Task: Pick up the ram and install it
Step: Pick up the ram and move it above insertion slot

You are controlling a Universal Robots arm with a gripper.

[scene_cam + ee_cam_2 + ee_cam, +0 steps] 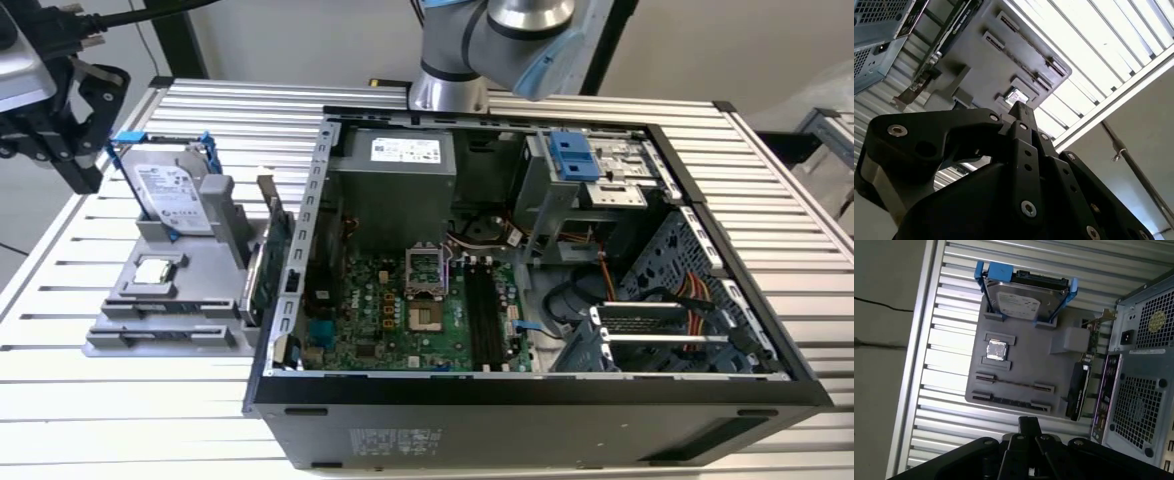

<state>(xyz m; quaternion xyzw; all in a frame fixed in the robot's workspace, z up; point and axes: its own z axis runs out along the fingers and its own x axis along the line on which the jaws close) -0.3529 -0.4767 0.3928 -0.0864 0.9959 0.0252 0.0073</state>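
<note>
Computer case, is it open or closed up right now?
Open. No side panel covers the computer case, and the motherboard inside lies exposed to the exterior view.

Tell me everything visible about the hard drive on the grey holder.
The hard drive is a silver block with a white label on its face, clipped into a blue plastic bracket that runs along both sides and one end. It stands leaning in slots at one end of the grey holder, on the slatted table, at the exterior view's left of the open computer case. Nothing else touches it.
</note>
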